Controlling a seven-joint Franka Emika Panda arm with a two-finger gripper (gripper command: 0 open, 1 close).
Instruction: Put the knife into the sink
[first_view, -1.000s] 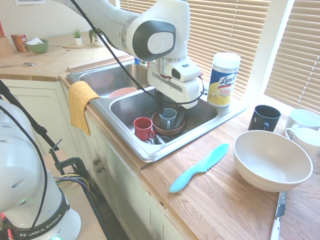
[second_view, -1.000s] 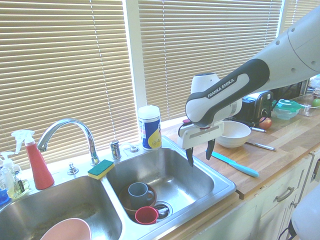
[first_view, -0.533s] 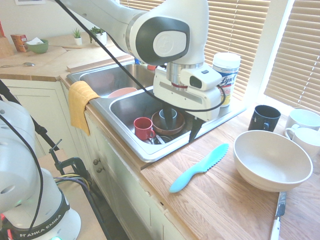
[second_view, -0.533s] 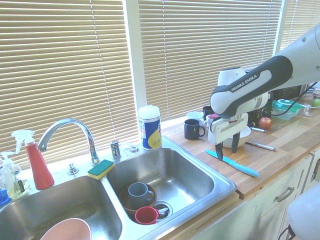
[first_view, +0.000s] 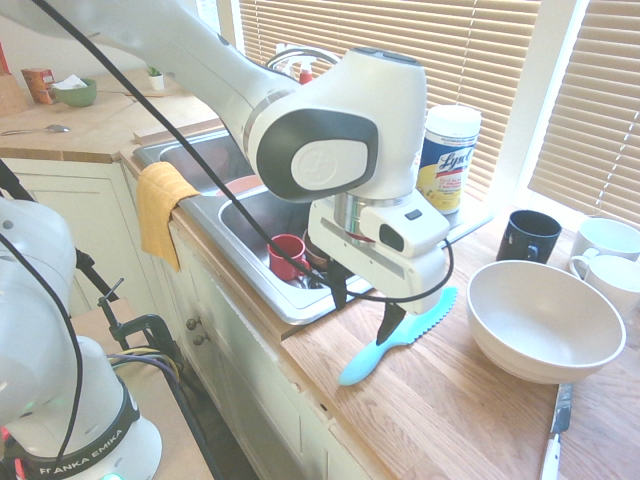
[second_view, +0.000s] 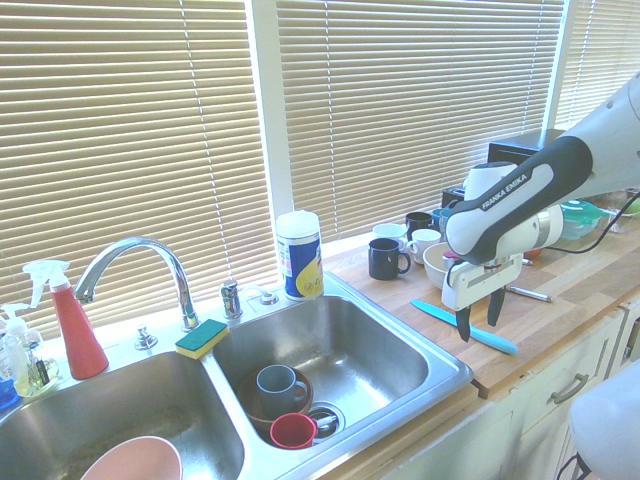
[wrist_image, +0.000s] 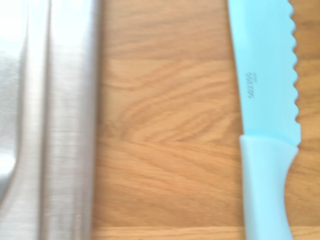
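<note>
Since a second ago I have swung off the sink (second_view: 440, 352) to hang over the wooden counter (first_view: 450, 400), where the knife (first_view: 398, 338) lies flat, its length running along the sink's edge, just beneath my wide-open gripper (second_view: 479, 322).

The arm hides the middle of the knife (first_view: 372, 358), and the sink (wrist_image: 55, 150) rim blurs in the wrist view.
</note>
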